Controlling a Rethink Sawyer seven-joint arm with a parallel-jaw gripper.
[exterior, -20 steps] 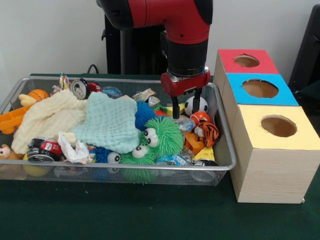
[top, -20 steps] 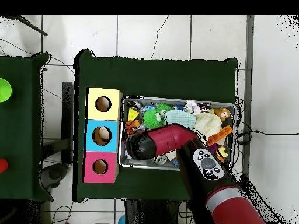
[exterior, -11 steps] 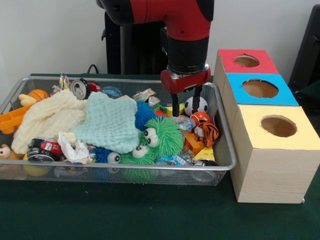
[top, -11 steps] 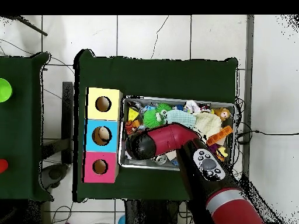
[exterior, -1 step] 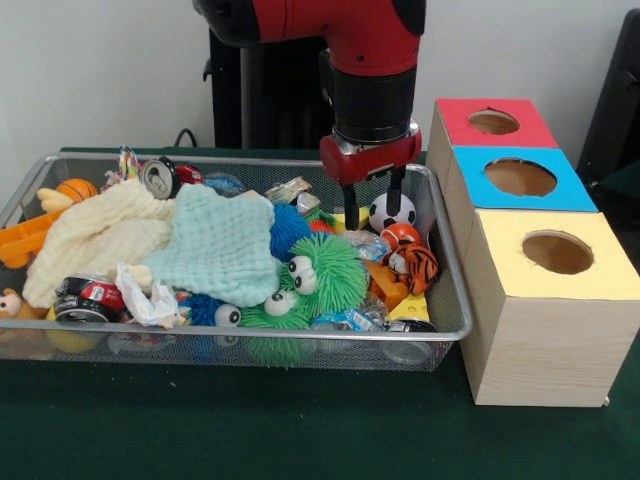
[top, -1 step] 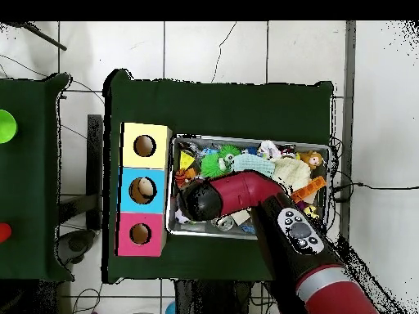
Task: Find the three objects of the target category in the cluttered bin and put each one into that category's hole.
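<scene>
My gripper hangs open over the right end of the wire bin, with nothing between its fingers. Its tips are just above a black-and-white ball and a yellow piece. A small tiger toy and an orange ball lie just in front of it. Green and blue fuzzy toys with big eyes fill the middle. The sorting box to the right has a red hole, a blue hole and a yellow hole. In the overhead view the arm hides the gripper.
A mint cloth and a cream cloth cover the bin's left half. Cans, a small basketball, an orange toy and crumpled wrappers lie around them. The box stands against the bin's side.
The gripper has risen a little, still open. The things in the bin have not moved.
</scene>
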